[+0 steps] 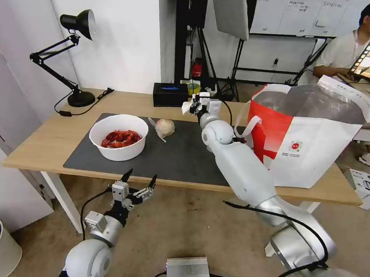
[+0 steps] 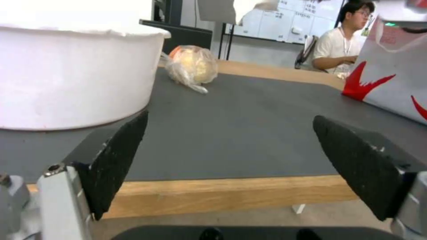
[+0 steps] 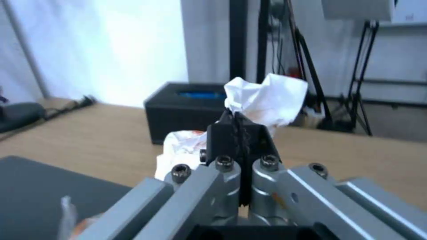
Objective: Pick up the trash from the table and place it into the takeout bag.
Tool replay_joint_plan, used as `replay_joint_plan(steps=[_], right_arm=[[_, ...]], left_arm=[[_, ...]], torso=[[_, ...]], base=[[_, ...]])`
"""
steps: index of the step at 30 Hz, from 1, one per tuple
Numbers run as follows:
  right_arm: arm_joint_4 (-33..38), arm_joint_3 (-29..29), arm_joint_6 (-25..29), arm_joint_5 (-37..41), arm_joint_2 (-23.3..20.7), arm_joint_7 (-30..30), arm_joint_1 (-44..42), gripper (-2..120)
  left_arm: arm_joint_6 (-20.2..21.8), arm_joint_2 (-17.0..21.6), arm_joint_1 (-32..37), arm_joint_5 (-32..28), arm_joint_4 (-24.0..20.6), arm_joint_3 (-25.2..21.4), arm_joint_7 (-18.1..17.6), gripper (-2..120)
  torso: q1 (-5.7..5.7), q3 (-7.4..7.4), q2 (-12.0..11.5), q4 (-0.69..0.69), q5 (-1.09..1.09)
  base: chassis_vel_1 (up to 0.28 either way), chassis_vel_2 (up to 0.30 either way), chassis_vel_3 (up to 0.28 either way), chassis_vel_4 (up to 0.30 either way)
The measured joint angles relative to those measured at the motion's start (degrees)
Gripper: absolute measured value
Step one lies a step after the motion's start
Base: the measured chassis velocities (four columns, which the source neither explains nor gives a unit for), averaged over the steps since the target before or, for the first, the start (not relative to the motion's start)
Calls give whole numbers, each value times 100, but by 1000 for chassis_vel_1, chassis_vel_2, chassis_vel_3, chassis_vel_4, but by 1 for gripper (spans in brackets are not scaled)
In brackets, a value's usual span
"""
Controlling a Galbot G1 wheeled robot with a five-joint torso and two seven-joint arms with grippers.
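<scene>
The right gripper [image 1: 194, 107] is held above the far part of the table [image 1: 42, 144], just beside the small black box [image 1: 170, 94], with its fingers [image 3: 240, 133] pressed together on the crumpled white tissue [image 3: 267, 98], which is pinched clear of the tabletop. The takeout bag [image 1: 314, 142] is stood open at the right end of the table, its silver lining exposed and a white strap handle [image 1: 246, 125] hung toward the right arm. The white bowl [image 1: 118, 136] of red crayfish shells is seated on the dark grey mat [image 1: 183, 159], and the beige lump in clear wrap [image 1: 164, 128] is laid just beside it, slightly farther back. The left gripper [image 1: 140, 179] is held low in front of the table's near edge, below the bowl, with its fingers [image 2: 115, 160] spread wide and nothing between them. A black desk lamp [image 1: 75, 56] is placed at the far left corner of the table.
</scene>
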Motion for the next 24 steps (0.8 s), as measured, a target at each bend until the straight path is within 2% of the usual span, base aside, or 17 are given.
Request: replay_joint_plan(steps=[5,13,15,24], right_arm=[[395,-116,282,-199,-157,14,-144,0],[1235,-71,1190,-802,-590,-50,-513,0],[1435,31,1457,-1147,-737,-77,-646,0],[1822,331,2038,-1512,-1028,-237,-974,0]], left_arm=[[-2,7,4,-11,7,-30,-1,100],[-18,33,21,-39,57,-97,1,100],[-45,42,18,-40,109,-101,3,100],[-51,33,-23,-38,154,-22,5,100]], torso=[[0,0,0,1,0],[0,0,0,1,0],[0,0,0,1,0],[0,0,0,0,0]], base=[[0,0,0,0],[0,0,0,0],[0,0,0,0],[0,0,0,0]])
